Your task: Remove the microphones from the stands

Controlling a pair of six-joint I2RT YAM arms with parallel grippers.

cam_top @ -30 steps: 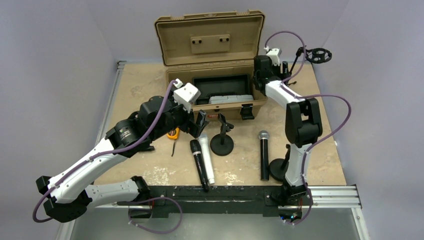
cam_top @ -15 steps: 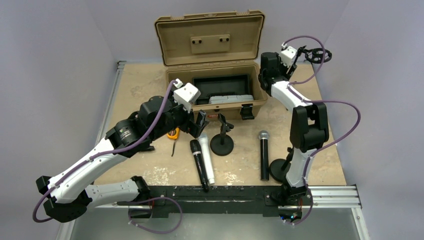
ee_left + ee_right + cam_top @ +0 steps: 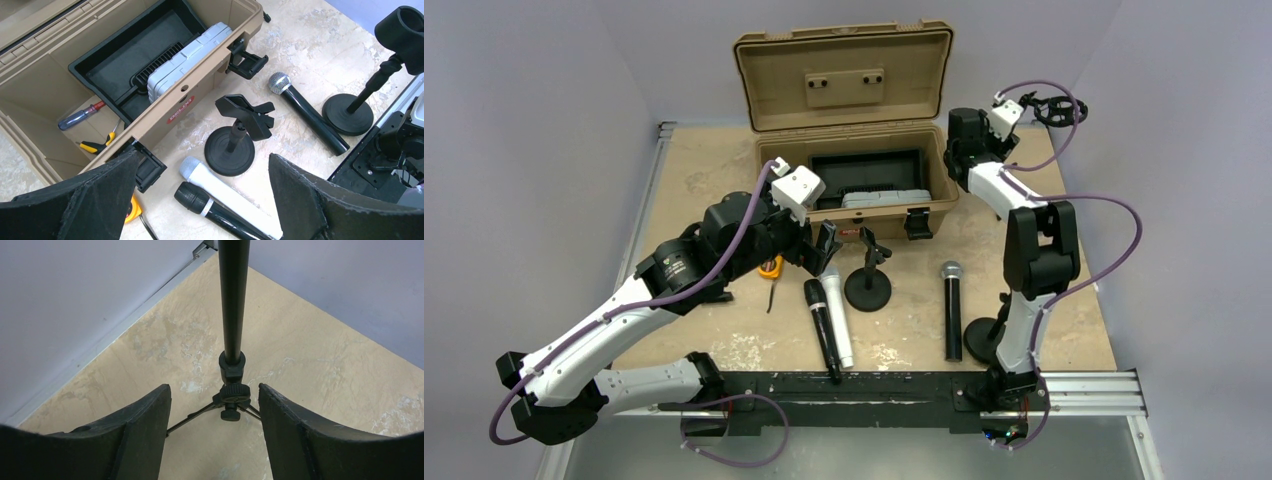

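Note:
Three microphones lie flat on the table: a white one (image 3: 836, 318) (image 3: 235, 195), a black one (image 3: 823, 328) (image 3: 212, 211) beside it, and a black one with a silver head (image 3: 950, 310) (image 3: 306, 114). A small round-base stand with an empty clip (image 3: 868, 281) (image 3: 236, 145) stands between them. My left gripper (image 3: 826, 241) (image 3: 204, 154) is open and empty above the heads of the white and black microphones. My right gripper (image 3: 1022, 103) (image 3: 214, 387) is open, its jaws on either side of the tall tripod stand's pole (image 3: 233, 305), not touching it.
An open tan toolbox (image 3: 854, 110) (image 3: 150, 107) with tools inside stands at the back. The tripod stand carries a black ring mount (image 3: 1056, 108) at the back right corner. A second round-base stand (image 3: 982, 338) (image 3: 350, 114) sits by the right arm's base. A yellow tool (image 3: 770, 266) lies under the left arm.
My right arm has turned its wrist at the tripod stand. The left arm and the microphones have not moved.

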